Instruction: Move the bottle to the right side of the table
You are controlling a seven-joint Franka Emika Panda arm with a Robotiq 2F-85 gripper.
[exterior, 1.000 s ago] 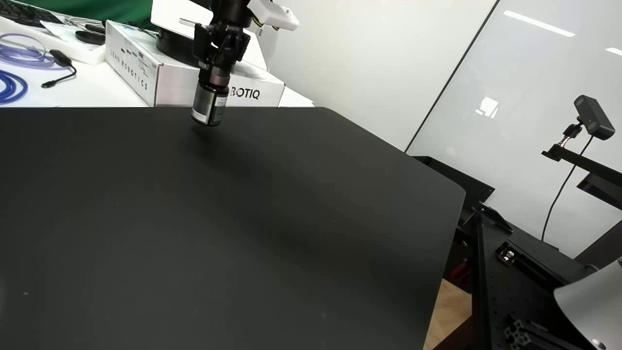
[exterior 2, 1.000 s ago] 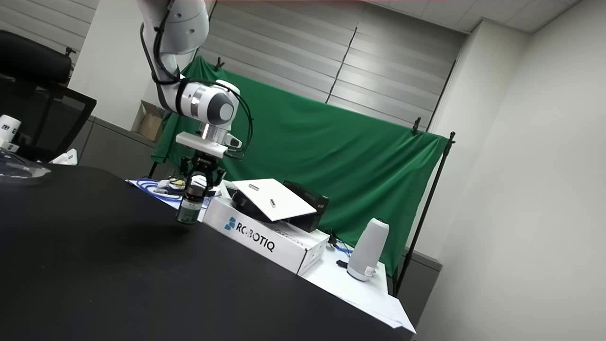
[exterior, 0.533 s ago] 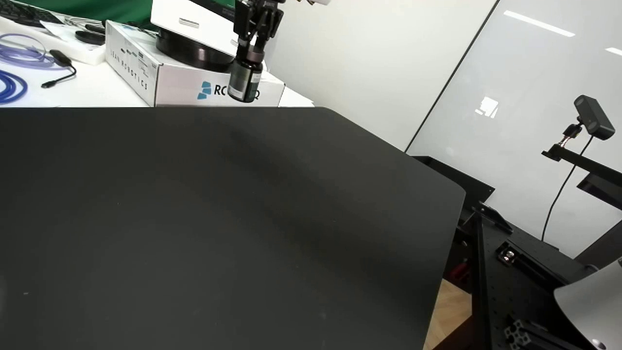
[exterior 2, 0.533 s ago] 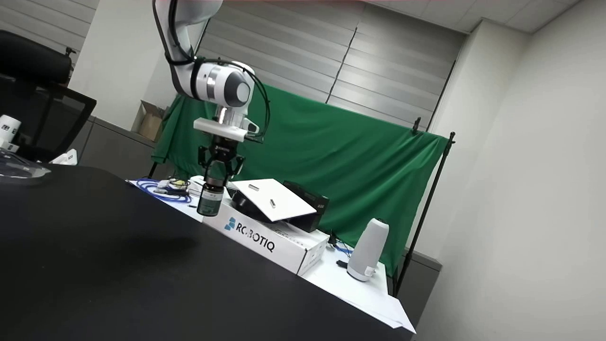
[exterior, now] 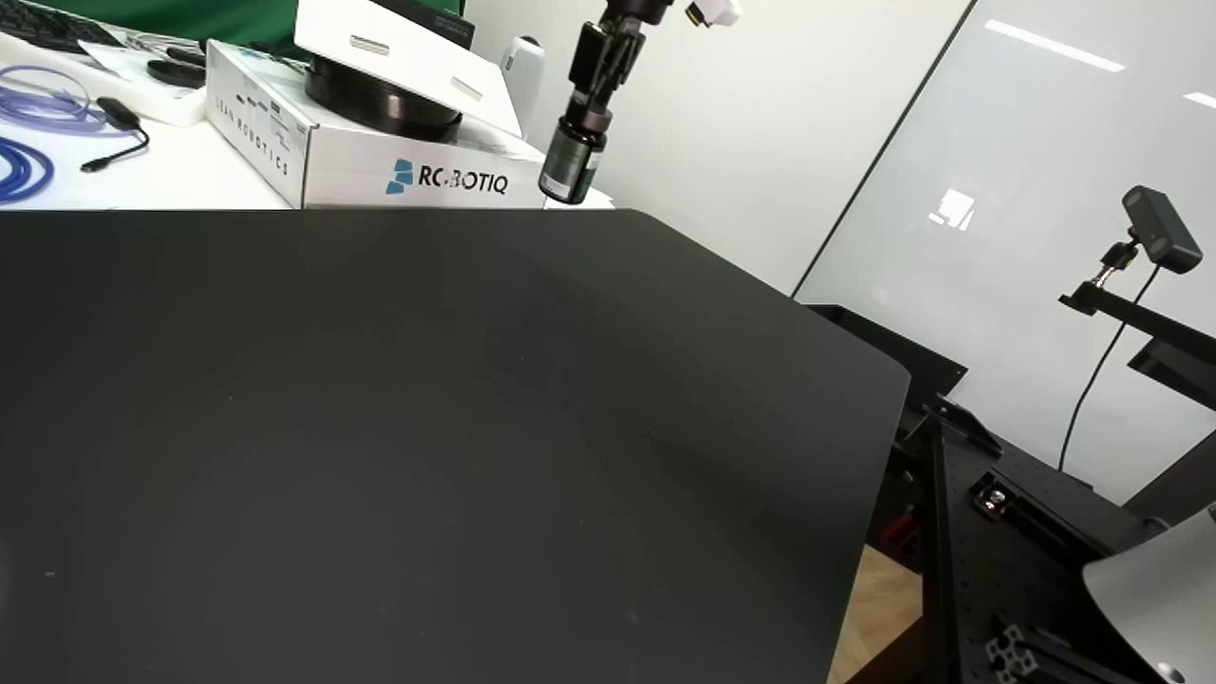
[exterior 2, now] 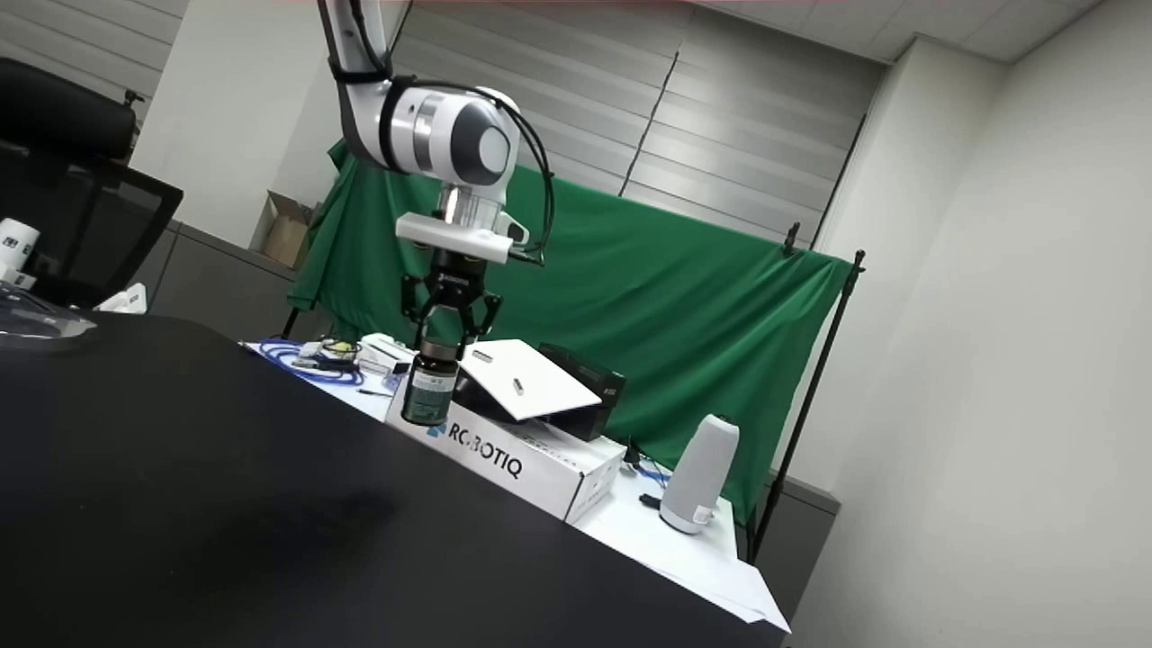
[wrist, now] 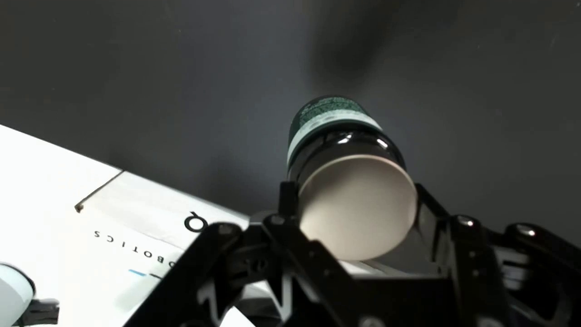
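The bottle is small and dark, with a pale and green label and a greyish cap. It shows in both exterior views (exterior: 570, 166) (exterior 2: 430, 393) and in the wrist view (wrist: 336, 113), cap toward the camera. My gripper (exterior 2: 441, 346) is shut on the bottle's cap, one finger on each side, as the wrist view (wrist: 356, 197) shows. The bottle hangs roughly upright, base down, apart from the black table (exterior: 427, 427). Its dark shadow lies on the table top (exterior 2: 270, 558). In an exterior view it appears just beyond the table's far edge line.
A white box with black lettering (exterior: 351, 166) stands on a white surface beside the table, behind the bottle (exterior 2: 540, 481). A tilted white panel (exterior 2: 517, 378) lies on it. A grey-white device (exterior 2: 702, 472) stands farther along. A clear plastic object (exterior 2: 40, 319) lies at the table's edge.
The gripper and the held bottle have moved to the right in both exterior views. They rose at first, then came slightly lower in the last half second. The grip is unchanged.
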